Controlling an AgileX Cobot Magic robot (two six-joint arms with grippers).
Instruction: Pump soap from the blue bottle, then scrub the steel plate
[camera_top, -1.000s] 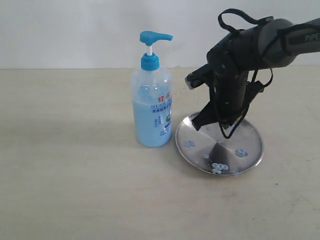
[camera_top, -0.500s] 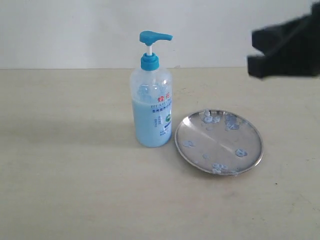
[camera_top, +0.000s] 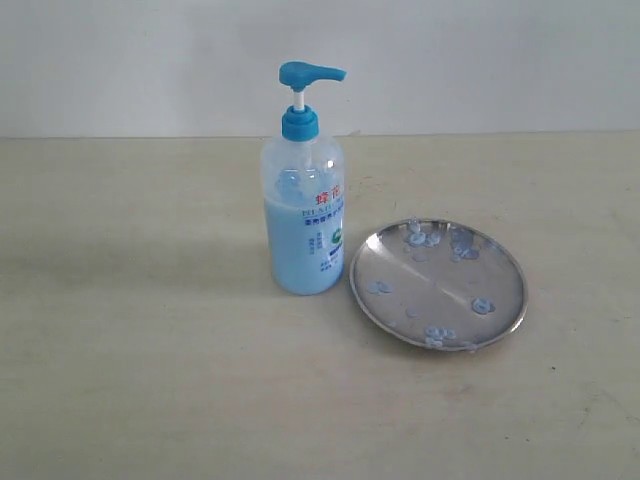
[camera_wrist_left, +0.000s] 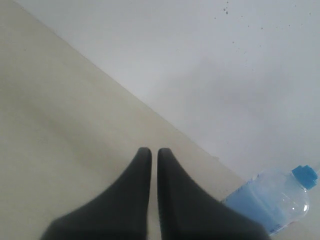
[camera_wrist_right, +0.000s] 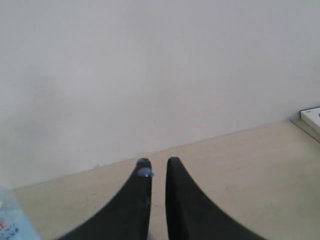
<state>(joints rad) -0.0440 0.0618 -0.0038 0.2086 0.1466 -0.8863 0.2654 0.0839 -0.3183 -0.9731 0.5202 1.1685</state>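
The blue bottle (camera_top: 305, 225) stands upright at the table's middle, its pump head (camera_top: 310, 73) raised and pale blue soap (camera_top: 300, 255) filling the lower half. Just right of it lies the steel plate (camera_top: 440, 290), dotted with light-blue soap blobs (camera_top: 437, 335). Neither arm shows in the exterior view. My left gripper (camera_wrist_left: 150, 150) is shut and holds nothing, with the bottle (camera_wrist_left: 272, 202) off to one side of it. My right gripper (camera_wrist_right: 159, 161) is shut and holds nothing. A soap blob (camera_wrist_right: 145, 172) clings to one fingertip.
A white wall runs along the table's far edge (camera_top: 150, 137). A corner of a white flat object (camera_wrist_right: 312, 117) lies at the edge of the right wrist view. The bottle's shoulder (camera_wrist_right: 10, 222) shows in that view's corner.
My right arm, which hung over the plate a second ago, has lifted away to the right and left the exterior view. Blobs at the plate's far side are now uncovered.
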